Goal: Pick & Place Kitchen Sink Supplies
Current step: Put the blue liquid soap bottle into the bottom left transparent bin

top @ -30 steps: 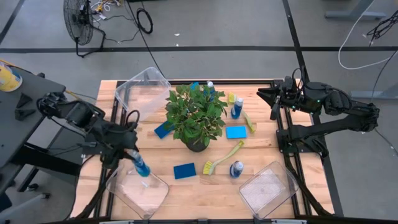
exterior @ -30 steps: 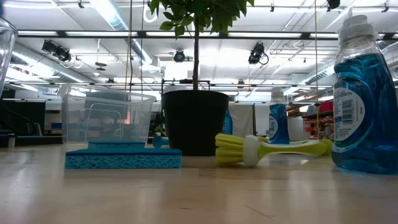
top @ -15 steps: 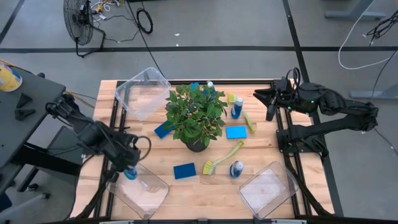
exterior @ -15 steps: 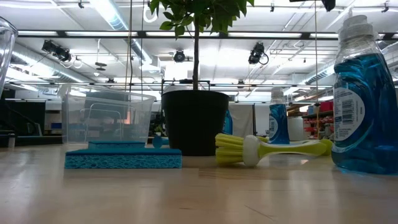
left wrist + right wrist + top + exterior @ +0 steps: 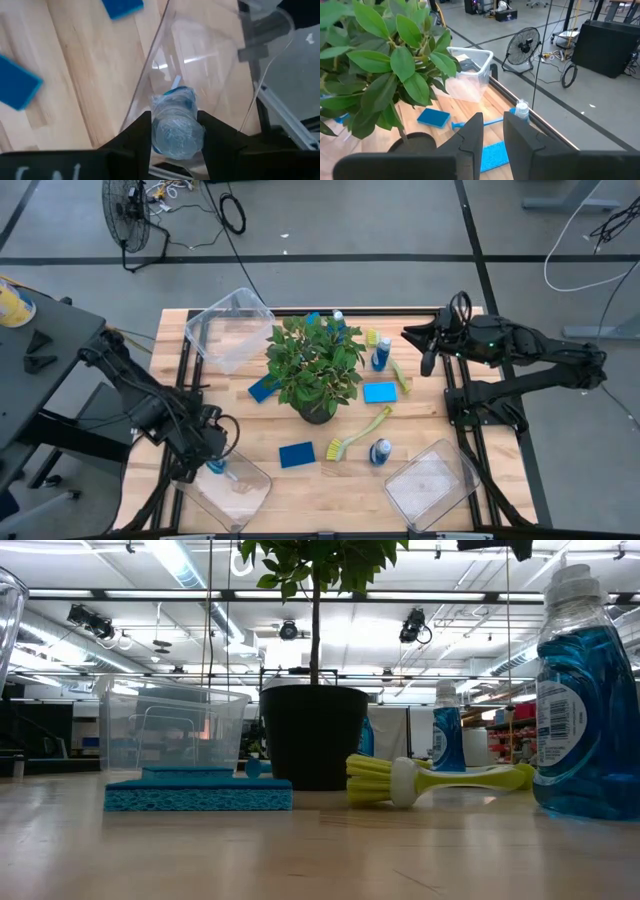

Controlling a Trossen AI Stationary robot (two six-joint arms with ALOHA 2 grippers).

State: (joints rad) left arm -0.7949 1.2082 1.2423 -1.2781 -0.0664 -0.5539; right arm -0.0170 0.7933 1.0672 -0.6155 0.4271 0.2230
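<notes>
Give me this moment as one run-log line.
left gripper: shut on blue bottle, over near-left clear bin | right gripper: empty, hovering at table's far right edge | plant: centre

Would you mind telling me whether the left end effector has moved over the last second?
Yes. In the high view the left end effector, gripping a bottle, has moved toward the table's near edge, over the near-left bin.

L arm bent low, wrist pitched down; left gripper [image 5: 212, 463] clamped on a bottle [image 5: 175, 125], one finger each side. R arm stretched out level, elbow folded back; right gripper [image 5: 424, 352] fingers w/ narrow gap, nothing between.
</notes>
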